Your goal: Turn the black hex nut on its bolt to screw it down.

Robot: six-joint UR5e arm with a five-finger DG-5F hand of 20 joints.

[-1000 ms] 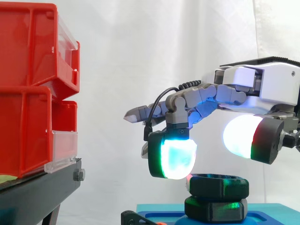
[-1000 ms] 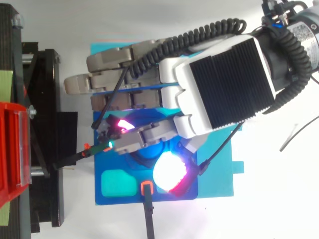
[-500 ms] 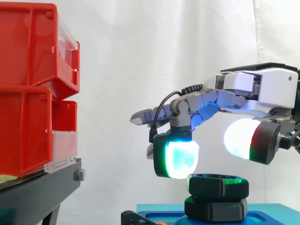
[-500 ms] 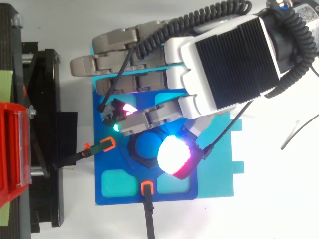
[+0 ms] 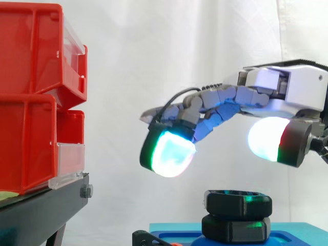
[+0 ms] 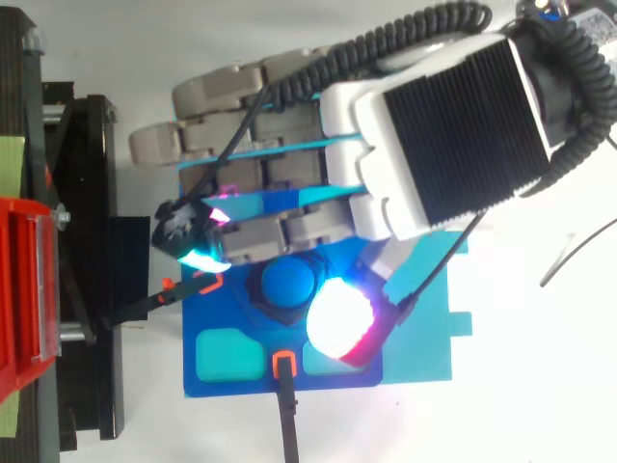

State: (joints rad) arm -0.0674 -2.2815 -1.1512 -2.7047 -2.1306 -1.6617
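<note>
The black hex nut (image 5: pixel 239 203) sits on a blue bolt (image 6: pixel 289 280), above a second black hex piece (image 5: pixel 236 229) on the blue fixture plate (image 6: pixel 251 384). From above, the nut's edge (image 6: pixel 260 307) rings the bolt head. My hand (image 5: pixel 297 89) hovers above it, coming in from the right, palm down (image 6: pixel 443 125). Its fingers are stretched out and relaxed. One finger's cyan pad (image 5: pixel 166 151) hangs up and left of the nut. The thumb's white pad (image 5: pixel 271 138) floats above the nut's right side. Nothing touches the nut.
Stacked red bins (image 5: pixel 36 102) on a black stand (image 6: pixel 87 241) rise at the left, close to the fingertips. Two black clamps with orange tips (image 6: pixel 281 365) (image 6: pixel 193 285) reach onto the plate. A teal base (image 6: pixel 434 318) lies beneath it.
The finger that stood beside the nut has lifted and swung left, away from it. The whole hand has risen slightly, uncovering the bolt head.
</note>
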